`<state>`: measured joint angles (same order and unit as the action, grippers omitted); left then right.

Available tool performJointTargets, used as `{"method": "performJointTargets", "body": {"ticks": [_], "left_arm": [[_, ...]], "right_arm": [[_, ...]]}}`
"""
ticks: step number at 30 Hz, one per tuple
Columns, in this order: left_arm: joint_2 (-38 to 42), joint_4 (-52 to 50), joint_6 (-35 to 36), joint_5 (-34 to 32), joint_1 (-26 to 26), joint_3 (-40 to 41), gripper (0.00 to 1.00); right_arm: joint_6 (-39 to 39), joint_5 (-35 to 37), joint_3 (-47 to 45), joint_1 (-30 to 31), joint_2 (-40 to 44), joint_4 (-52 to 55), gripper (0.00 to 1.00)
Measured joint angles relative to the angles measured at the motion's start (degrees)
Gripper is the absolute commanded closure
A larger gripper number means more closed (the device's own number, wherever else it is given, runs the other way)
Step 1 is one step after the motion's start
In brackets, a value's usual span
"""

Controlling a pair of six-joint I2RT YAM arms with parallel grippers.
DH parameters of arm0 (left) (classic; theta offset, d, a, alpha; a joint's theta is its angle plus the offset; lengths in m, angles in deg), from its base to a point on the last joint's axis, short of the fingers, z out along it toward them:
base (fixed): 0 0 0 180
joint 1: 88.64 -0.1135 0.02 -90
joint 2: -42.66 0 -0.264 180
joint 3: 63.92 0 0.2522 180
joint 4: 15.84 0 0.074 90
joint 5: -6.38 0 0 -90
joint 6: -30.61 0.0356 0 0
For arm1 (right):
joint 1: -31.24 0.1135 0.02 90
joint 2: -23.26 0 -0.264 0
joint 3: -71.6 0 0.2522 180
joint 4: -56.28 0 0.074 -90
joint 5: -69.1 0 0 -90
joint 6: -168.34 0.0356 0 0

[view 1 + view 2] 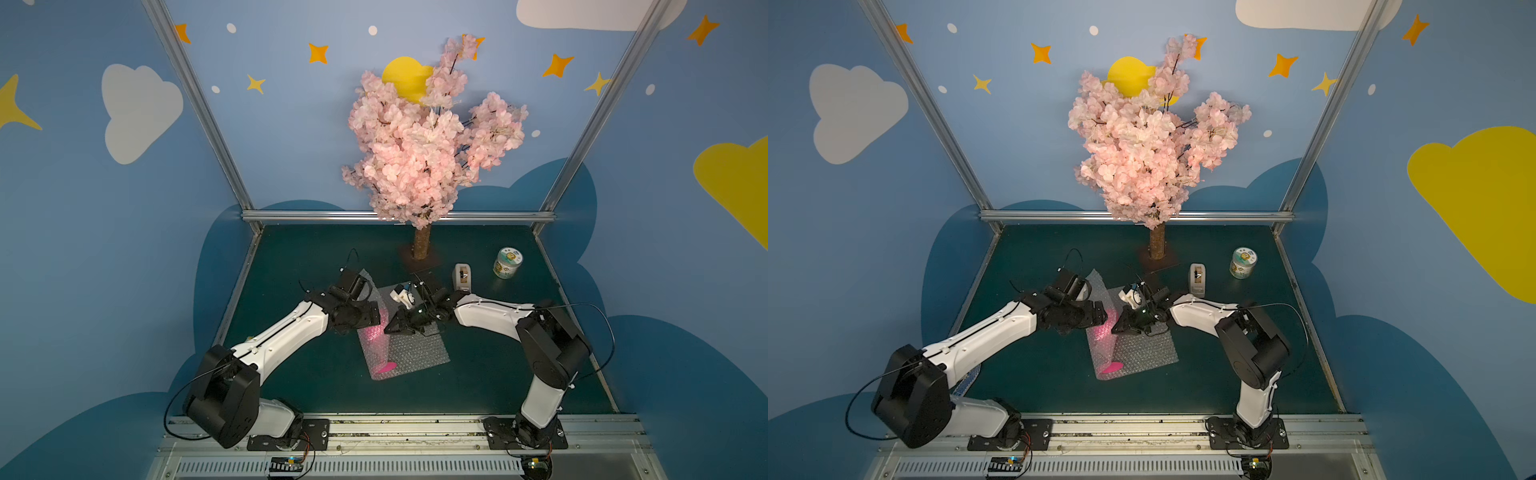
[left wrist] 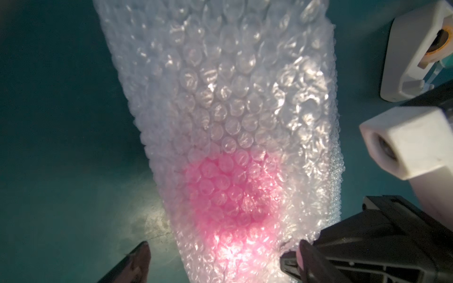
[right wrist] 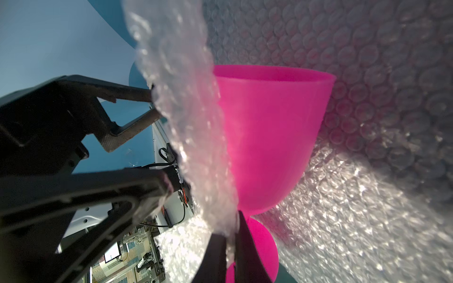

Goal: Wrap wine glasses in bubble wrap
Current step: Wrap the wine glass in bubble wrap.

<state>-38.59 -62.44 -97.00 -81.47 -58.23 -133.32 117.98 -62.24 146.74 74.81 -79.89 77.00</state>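
– Goblet [image 3: 269,137] first: where does it lie?
– On its side on the bubble wrap [image 1: 415,353], mid-table between the two arms. A flap of the sheet is folded over its cup, so in the left wrist view the pink only glows through the bubbles. Its round foot [image 1: 388,367] pokes out bare at the near edge of the sheet in both top views.
– And the right gripper [image 3: 230,247]?
– Closed tight on the free edge of that flap, just beside the stem. Film is pinched between its fingers.
– The left gripper [image 2: 220,262]?
– Jaws wide apart, one finger on each side of the covered cup, nothing clamped. One fingertip [image 2: 304,252] touches the film, and the other stands clear of it.
– Anything else about?
– A white tape dispenser [image 1: 462,276] stands just beyond the right arm's wrist, with a green-labelled jar [image 1: 508,262] further right. A pink blossom tree [image 1: 422,243] is at the back of the dark green table [image 1: 519,374].
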Motion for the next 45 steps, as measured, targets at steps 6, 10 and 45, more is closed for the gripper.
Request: {"method": "performJointTargets", "body": {"ticks": [6, 10, 45], "left_arm": [[-2.16, 0.44, 0.63, -0.39, 0.63, -0.04, 0.07], [-3.32, 0.92, 1.2, -0.74, 1.01, -0.09, 0.06], [-9.2, 1.38, 1.77, -6.73, 4.74, -2.97, 0.11]], "right_arm": [[-0.87, -0.31, -0.22, -0.42, 0.0, 0.59, 0.9], [-1.18, -0.33, -0.55, -0.7, 0.0, 0.9, 0.89], [-4.98, 10.1, 0.63, -0.61, 9.46, 12.2, 0.83]]}}
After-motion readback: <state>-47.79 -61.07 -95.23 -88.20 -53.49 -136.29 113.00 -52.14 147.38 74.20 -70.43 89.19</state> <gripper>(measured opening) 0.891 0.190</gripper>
